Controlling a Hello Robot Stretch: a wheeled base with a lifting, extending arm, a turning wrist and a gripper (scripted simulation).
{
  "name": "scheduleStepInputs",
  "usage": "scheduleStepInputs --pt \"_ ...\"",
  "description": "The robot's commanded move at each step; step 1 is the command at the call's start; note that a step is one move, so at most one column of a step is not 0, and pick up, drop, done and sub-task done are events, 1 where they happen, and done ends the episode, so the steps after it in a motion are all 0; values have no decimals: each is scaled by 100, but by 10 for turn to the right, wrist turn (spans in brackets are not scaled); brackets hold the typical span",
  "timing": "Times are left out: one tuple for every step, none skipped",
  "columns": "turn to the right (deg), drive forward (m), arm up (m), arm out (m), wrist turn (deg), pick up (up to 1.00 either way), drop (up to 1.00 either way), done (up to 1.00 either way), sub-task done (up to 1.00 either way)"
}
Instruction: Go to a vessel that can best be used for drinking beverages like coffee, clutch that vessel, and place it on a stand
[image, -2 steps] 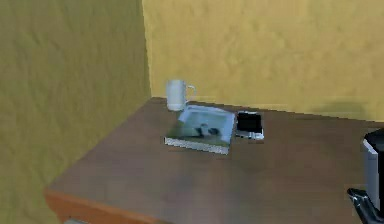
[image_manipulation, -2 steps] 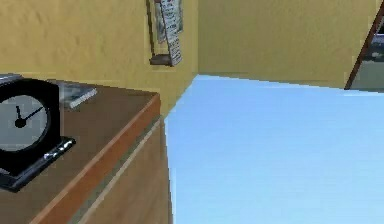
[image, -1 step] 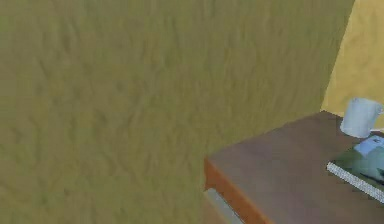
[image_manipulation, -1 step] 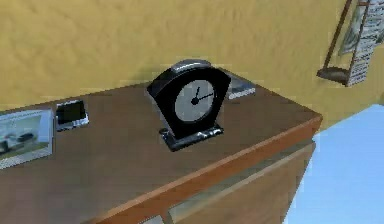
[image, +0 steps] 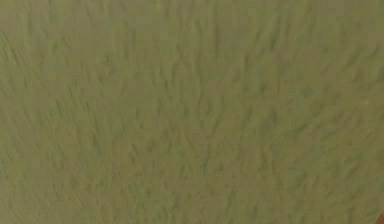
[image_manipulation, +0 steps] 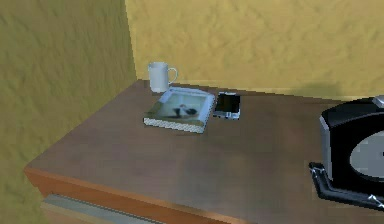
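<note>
Mug (image_manipulation: 160, 75) stands near table's (image_manipulation: 200, 165) far corner, where walls (image_manipulation: 60, 70) meet.

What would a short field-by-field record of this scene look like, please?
tabletop: brown wood, set into a corner between yellow walls
mug: white, upright, handle toward the arm side view's right, at the tabletop's far corner
book: lying flat, just nearer than the mug
phone: dark, flat, beside the book
dark device: at the arm side view's right edge
wall: yellow-green, textured, ahead in the forward view
</note>
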Motion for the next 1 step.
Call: scheduleStepInputs --pt "0 0 50 0 0 0 0 0 0"
